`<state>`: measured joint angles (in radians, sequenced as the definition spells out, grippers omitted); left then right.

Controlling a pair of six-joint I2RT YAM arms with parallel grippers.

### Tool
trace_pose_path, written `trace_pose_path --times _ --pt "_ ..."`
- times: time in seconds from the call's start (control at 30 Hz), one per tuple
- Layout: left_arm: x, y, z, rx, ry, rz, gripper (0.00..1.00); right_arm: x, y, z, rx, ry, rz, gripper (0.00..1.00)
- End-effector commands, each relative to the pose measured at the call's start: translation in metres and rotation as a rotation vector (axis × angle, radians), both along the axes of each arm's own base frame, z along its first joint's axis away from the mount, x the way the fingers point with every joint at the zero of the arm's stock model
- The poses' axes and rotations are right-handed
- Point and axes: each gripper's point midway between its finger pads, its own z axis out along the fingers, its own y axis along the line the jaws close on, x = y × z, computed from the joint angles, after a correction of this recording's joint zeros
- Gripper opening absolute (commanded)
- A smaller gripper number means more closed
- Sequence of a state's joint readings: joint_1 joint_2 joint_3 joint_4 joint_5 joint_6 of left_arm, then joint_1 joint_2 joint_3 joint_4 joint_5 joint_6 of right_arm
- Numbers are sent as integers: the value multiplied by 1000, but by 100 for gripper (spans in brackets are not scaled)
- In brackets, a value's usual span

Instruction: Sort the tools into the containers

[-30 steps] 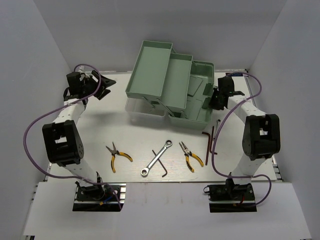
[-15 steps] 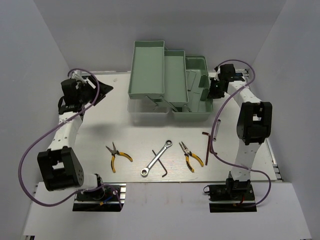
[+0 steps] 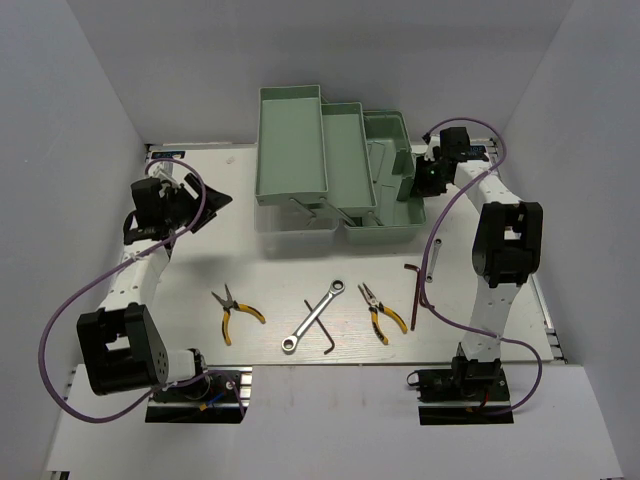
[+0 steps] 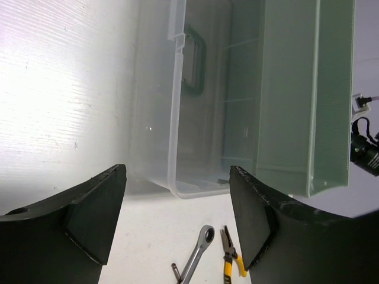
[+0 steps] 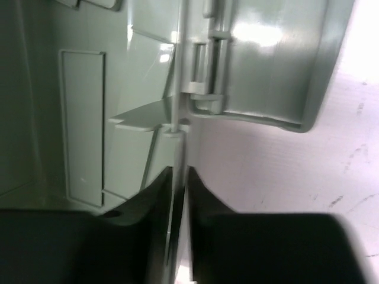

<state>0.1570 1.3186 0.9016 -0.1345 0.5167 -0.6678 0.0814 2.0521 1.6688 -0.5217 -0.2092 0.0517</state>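
The right end effector (image 5: 177, 173) pinches a thin, smooth wall of the mint plastic toolbox (image 3: 385, 130); the left end effector (image 4: 177, 177) gapes wide. A steel wrench (image 3: 328, 300) lies on the white table (image 3: 200, 260).

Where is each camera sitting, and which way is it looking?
Top external: high behind the arms, looking down on the table; both arms show.
Left wrist: on the left arm, looking past its open left end effector at the toolbox and ratchet wrench.
Right wrist: on the right arm, facing the toolbox wall its right end effector clamps.
Shared: top and left wrist show the wrench; all show the toolbox.
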Motion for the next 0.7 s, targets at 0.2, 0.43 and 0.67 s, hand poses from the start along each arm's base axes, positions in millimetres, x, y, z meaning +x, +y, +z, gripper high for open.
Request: trace_pose_path --times 0.2,0.43,0.67 --pt "-33 -14 35 93 -115 -75 81 -29 35 52 191 -32 55 53" --pt "-56 -18 48 153 -152 -81 81 -42 38 114 237 -138 21 61" --pt "-80 -24 59 225 -193 -120 78 -72 1 115 47 -144 -13 70"
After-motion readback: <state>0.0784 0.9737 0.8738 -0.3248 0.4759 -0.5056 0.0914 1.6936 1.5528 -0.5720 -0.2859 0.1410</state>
